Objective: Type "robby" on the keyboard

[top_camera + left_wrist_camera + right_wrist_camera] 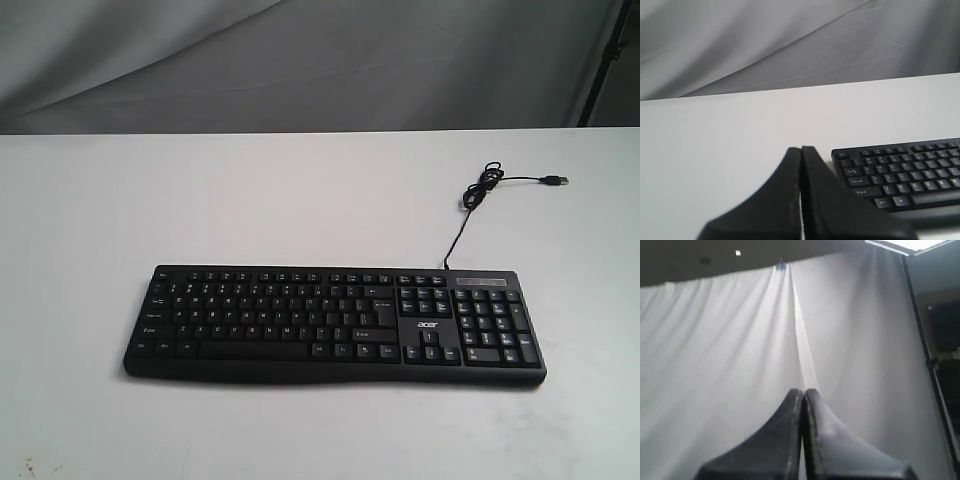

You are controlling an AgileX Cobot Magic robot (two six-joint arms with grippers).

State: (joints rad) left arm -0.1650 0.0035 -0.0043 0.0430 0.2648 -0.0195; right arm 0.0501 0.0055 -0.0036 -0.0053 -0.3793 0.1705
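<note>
The black keyboard [335, 322] with white legends lies flat on the white table [200, 200], number pad and "acer" logo at its right end. Its thin cable [478, 195] curls away behind it to a USB plug [553, 180]. No arm shows in the exterior view. In the left wrist view my left gripper [801, 149] is shut and empty, hovering beside the keyboard's [905, 175] Esc and Tab end, apart from the keys. My right gripper [803, 391] is shut with nothing in it, pointing at the grey curtain, the keyboard out of that view.
A grey fabric backdrop [300, 60] hangs behind the table's far edge. A dark stand leg [605, 60] rises at the back right. Bare white tabletop surrounds the keyboard on all sides.
</note>
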